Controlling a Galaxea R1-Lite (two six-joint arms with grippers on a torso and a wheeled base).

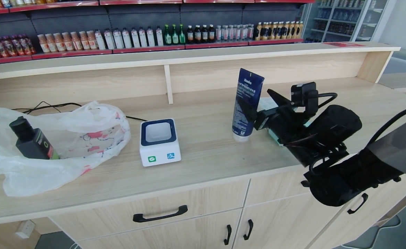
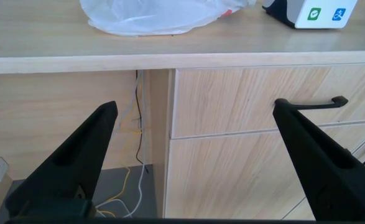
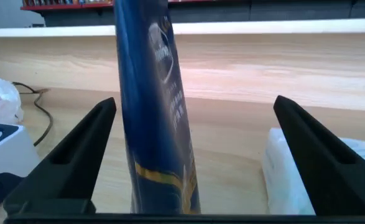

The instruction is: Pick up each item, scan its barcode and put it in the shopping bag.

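Head view: dark blue squeeze tube [image 1: 246, 103] stands cap-down on the light wood counter [image 1: 206, 152], right of the white square scanner with a blue-rimmed window [image 1: 159, 141]. Right gripper [image 1: 261, 108] sits level with the tube's lower half, jaws spread either side and not clamped; looks set for a side grasp. Translucent white plastic shopping bag [image 1: 85, 138] lies at the left end, a black-capped dark bottle [image 1: 31, 140] in its folds. Left wrist view: left gripper [image 2: 194, 104] below the counter edge, jaws wide and empty, likely parked clear. Right wrist view: tube upright between the spread jaws, nearer one.
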